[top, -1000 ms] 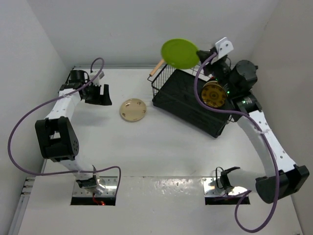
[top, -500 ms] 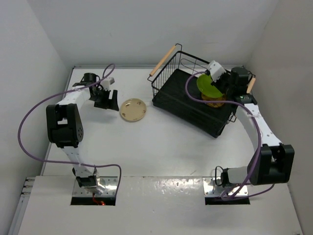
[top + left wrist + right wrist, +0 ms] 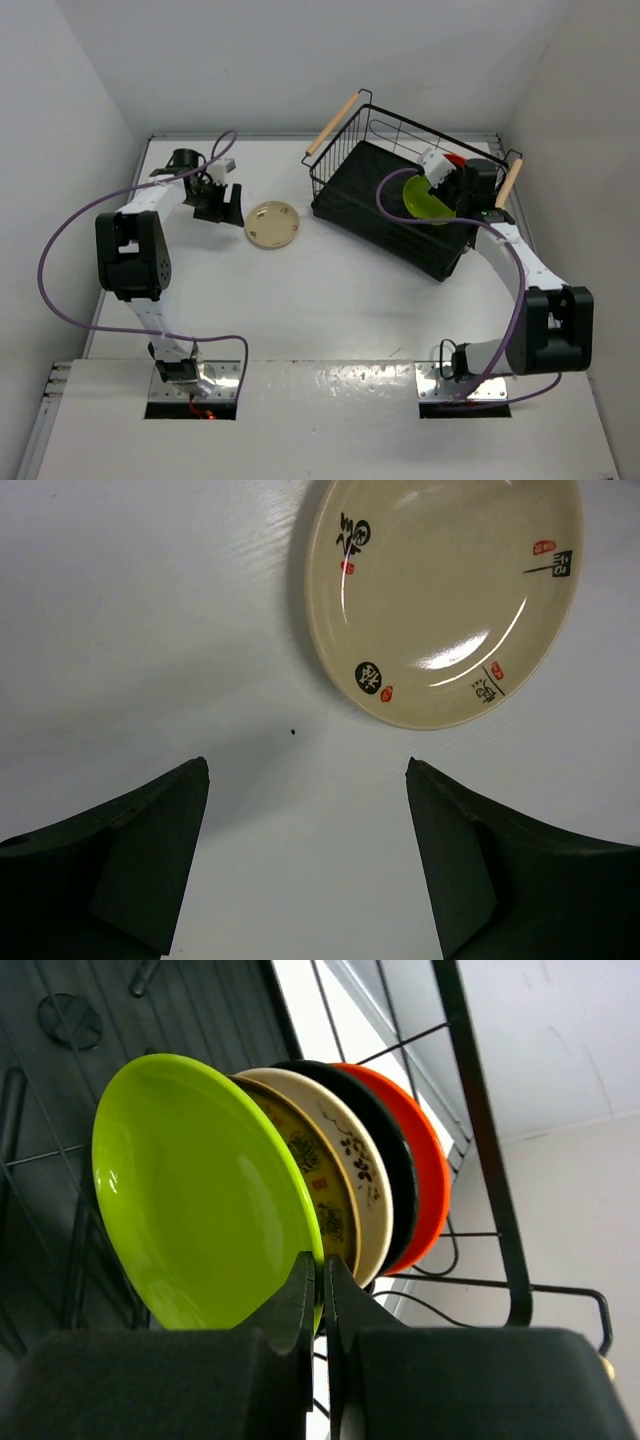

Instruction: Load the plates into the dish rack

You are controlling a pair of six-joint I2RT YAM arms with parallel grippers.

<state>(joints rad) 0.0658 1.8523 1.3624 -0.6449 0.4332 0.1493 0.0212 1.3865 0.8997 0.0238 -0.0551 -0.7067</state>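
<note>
The dish rack point(image 3: 365, 190) stands at the back right. My right gripper point(image 3: 322, 1272) is shut on the rim of the lime green plate point(image 3: 195, 1195), holding it upright inside the rack point(image 3: 480, 1130) next to the brown-gold patterned plate point(image 3: 325, 1185), a cream plate point(image 3: 362, 1175), the glossy black plate point(image 3: 395, 1175) and the orange-red plate point(image 3: 428, 1185). The green plate point(image 3: 428, 198) also shows in the top view. A beige plate point(image 3: 272, 224) with small marks lies flat on the table. My left gripper point(image 3: 305, 780) is open just short of this plate point(image 3: 445, 595).
The white table point(image 3: 300, 300) is walled at the back and both sides. The rack's wooden handles point(image 3: 332, 123) stick out at its far left and right ends. Purple cables loop from both arms.
My right gripper brought the green plate down from above the rack's far corner into the rack beside the other plates. My left gripper moved slightly toward the beige plate.
</note>
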